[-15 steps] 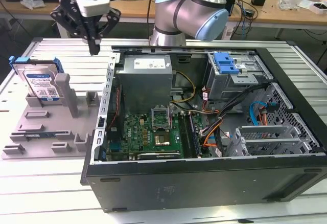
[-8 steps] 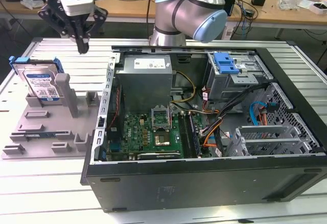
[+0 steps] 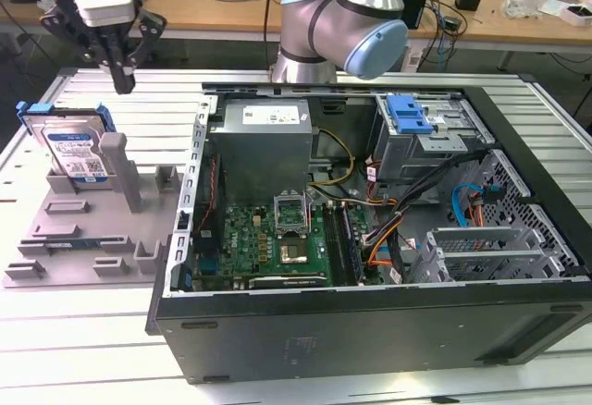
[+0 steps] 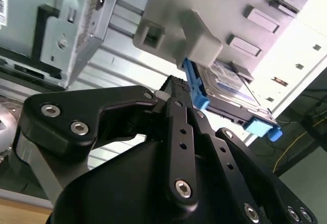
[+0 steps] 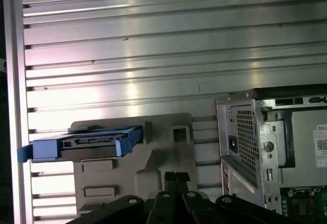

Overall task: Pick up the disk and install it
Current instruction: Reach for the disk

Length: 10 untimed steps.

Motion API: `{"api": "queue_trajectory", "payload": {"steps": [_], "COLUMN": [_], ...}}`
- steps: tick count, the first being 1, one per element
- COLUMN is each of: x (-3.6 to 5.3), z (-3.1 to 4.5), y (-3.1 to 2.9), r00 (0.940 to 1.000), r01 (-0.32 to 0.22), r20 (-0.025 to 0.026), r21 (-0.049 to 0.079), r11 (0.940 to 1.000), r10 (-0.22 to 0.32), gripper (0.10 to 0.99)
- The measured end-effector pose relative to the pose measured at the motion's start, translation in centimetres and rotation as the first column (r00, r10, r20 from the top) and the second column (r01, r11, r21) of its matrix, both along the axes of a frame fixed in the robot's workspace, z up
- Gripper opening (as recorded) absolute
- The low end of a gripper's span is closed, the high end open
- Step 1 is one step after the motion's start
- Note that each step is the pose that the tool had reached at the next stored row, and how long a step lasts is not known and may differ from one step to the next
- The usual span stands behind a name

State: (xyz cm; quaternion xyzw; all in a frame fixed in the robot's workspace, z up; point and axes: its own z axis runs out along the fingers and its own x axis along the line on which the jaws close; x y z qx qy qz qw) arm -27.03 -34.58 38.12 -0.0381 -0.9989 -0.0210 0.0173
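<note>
The disk [image 3: 70, 144] wears a white-and-blue label [image 3: 83, 161] in the exterior view, its print too small to read. The grey power supply [image 3: 264, 157] inside the open computer case [image 3: 370, 331] has a white sticker [image 3: 273, 115], likewise too small to read. In the first wrist view a sticker with a square code [image 5: 322, 144] sits on that power supply, and the second wrist view shows a barcode sticker [image 4: 2, 6].

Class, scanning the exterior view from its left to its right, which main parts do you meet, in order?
Disk → power supply → memory slots → blue plastic latch.
</note>
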Motion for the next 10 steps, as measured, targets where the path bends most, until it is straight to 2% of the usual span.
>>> {"api": "queue_trajectory", "payload": {"steps": [5,7,10], "x": [-1.93,-3.22,-4.20], "z": [-0.22,-0.37,-0.47], "y": [0.75,1.27,1.66], "r00": [1.0000,0.9999,0.9998], "r01": [0.000,0.000,0.000], "r20": [-0.0089,-0.0149,-0.0195], "r21": [0.000,0.000,0.000], "r11": [1.0000,1.0000,1.0000], "r10": [0.000,0.000,0.000], "gripper": [0.106,0.106,0.106]}}
